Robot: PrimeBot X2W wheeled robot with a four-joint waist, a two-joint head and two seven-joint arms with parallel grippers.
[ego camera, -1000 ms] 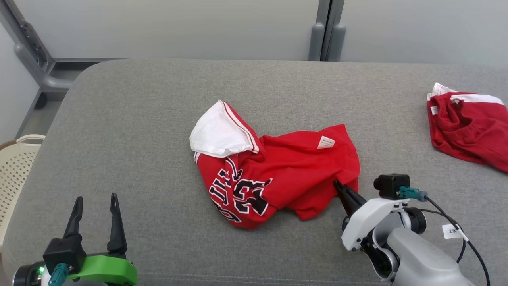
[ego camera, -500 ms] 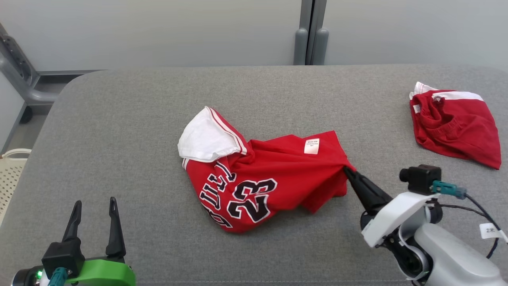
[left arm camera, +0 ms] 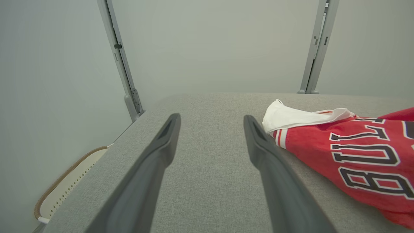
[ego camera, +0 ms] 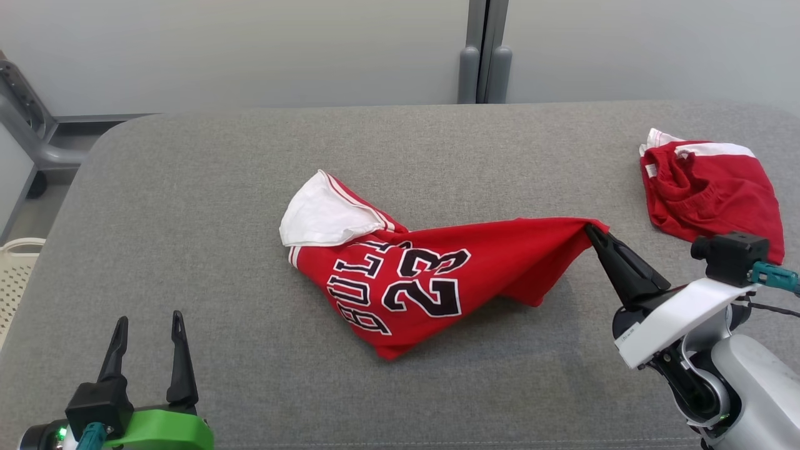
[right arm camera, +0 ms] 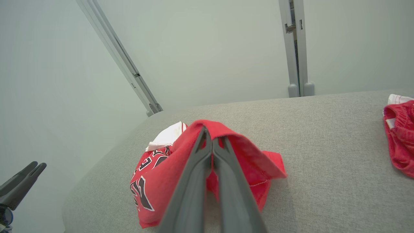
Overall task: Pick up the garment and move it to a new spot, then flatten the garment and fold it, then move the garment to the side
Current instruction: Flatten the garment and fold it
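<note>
Red jersey [ego camera: 431, 281] corner pinched in right claw [ego camera: 590, 229], left claw [ego camera: 150, 317] spread wide, cream basket [ego camera: 15, 275] contents unseen.

Crumpled red jersey [ego camera: 431, 281], corner lifted

1. garment [ego camera: 500, 262]: red, with black "23" and lettering outlined in white; one white sleeve with a red-striped edge.
2. table [ego camera: 219, 187]: plain grey weave.
3. second cloth [ego camera: 712, 200]: red, white trim.
4. left gripper [ego camera: 150, 317]: black fingers, green mount.
5. basket [ego camera: 15, 275]: cream, perforated.
</note>
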